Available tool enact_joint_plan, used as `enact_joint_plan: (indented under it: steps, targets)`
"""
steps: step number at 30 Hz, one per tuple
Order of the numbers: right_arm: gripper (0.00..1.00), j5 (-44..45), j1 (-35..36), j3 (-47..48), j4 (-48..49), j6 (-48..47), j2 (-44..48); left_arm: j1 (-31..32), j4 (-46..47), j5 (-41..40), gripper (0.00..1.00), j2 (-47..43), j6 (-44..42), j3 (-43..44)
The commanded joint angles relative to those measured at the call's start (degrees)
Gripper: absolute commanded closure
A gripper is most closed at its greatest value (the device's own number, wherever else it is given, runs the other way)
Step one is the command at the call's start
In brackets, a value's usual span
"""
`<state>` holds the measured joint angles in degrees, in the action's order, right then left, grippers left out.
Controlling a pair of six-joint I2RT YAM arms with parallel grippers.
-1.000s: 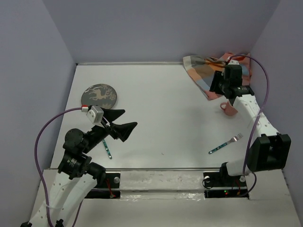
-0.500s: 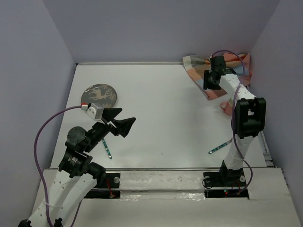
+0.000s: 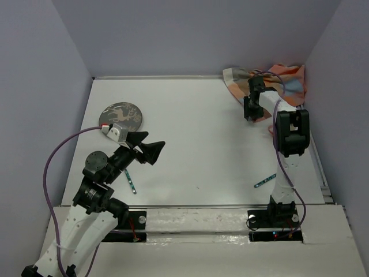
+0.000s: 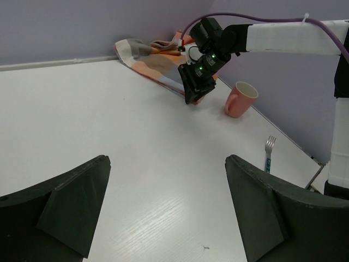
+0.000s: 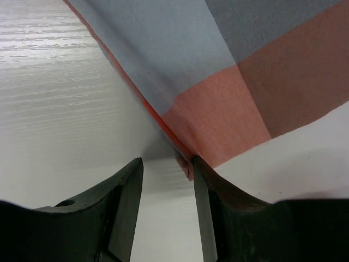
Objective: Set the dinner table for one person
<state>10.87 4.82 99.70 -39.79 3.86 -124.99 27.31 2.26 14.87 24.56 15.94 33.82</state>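
Lavender walls [image 3: 173, 34] close in a white bench [image 3: 196, 138] on three sides. Its top is smooth, and the right wrist view shows a faint grain in it. Beyond the left hand [image 3: 147, 151] and off to its left, a dark round plate [image 3: 120, 116] with a pale pattern lies flat near the left wall. The left hand hangs above the bench with its fingers spread wide and nothing between them. On its near side, a little to the left, a slim utensil with a teal handle [image 3: 131, 181] lies on the bench. Bare white surface stretches from this hand across to the right hand [image 3: 252, 109]. That hand is down at the bench, by the near-left corner of an orange, blue and grey checked cloth [image 3: 291, 78] bunched in the far right corner. Its fingers [image 5: 122, 202] stand a little apart with bench showing between them. The cloth's corner reaches into the gap against the right finger, unclamped. Just right of that hand a pink mug [image 4: 240, 99] stands upright. Nearer the arm bases, a fork [image 4: 268, 153] with a teal handle lies flat.
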Motion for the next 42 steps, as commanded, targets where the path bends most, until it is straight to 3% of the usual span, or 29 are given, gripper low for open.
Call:
enact_joint_plan:
  steps: [1, 5, 6, 7, 12, 14, 22, 30, 32, 34, 35, 37, 39, 42]
  targets:
    - [0.53, 2.92, -0.34, 2.61, 0.06, 0.01, -0.69, 0.37, 1.69, -0.02, 0.06, 1.28, -0.04, 3.00]
    - [0.53, 3.36, -0.34, -0.20, 2.96, 0.27, 1.14, 0.29, 1.78, 0.42, 0.13, 1.98, 0.05, 2.92]
    - [0.53, 3.63, -0.34, -0.64, 3.40, 0.27, 1.15, 0.37, 1.78, 0.51, 0.16, 2.07, 0.05, 2.91]
    - [0.53, 3.89, -0.34, -1.08, 4.01, 0.19, 1.50, 0.29, 2.04, 0.77, 0.26, 2.16, 0.14, 2.91]
    - [0.95, 3.11, -0.34, -0.21, 4.46, 0.01, -0.34, 0.29, 2.22, 0.60, 0.44, 2.60, 0.40, 2.74]
    - [1.00, 1.35, 0.28, -0.47, 5.77, -0.43, -0.43, 0.29, 2.13, 0.68, 0.52, 2.86, 0.67, 2.65]
    - [1.00, -4.80, 13.89, -0.74, 12.09, 1.32, 4.57, 0.29, 0.73, -2.56, 0.67, 3.92, 3.65, 2.39]
    - [1.00, -15.77, 29.17, -1.08, 19.56, 13.80, 7.21, 0.29, -0.33, -9.24, 0.78, 5.24, 11.38, -0.59]
    - [0.74, -18.42, 32.16, -1.87, 22.11, 16.26, 7.22, 0.29, -0.15, -11.95, 0.79, 5.68, 14.62, -2.70]
    - [0.58, -20.79, 33.66, -1.97, 23.26, 16.44, 7.13, 0.37, 0.20, -13.64, 0.79, 5.94, 16.65, -5.33]
    - [0.38, -20.98, 34.20, -2.23, 23.18, 16.71, 7.39, 0.38, 0.46, -14.25, 0.79, 6.38, 18.23, -6.13]
    - [0.19, -20.19, 34.20, -3.72, 23.27, 16.88, 9.83, 0.46, 1.51, -16.89, 0.77, 6.82, 19.64, -8.67]
    - [0.17, -15.38, 34.20, -5.56, 23.27, 16.89, 12.39, 0.64, 3.00, -17.86, 0.70, 8.13, 20.88, -10.00]
    - [0.25, -8.52, 34.20, -10.92, 23.36, 16.18, 18.36, 2.65, 6.17, -21.28, 0.65, 11.82, 22.81, -11.23]
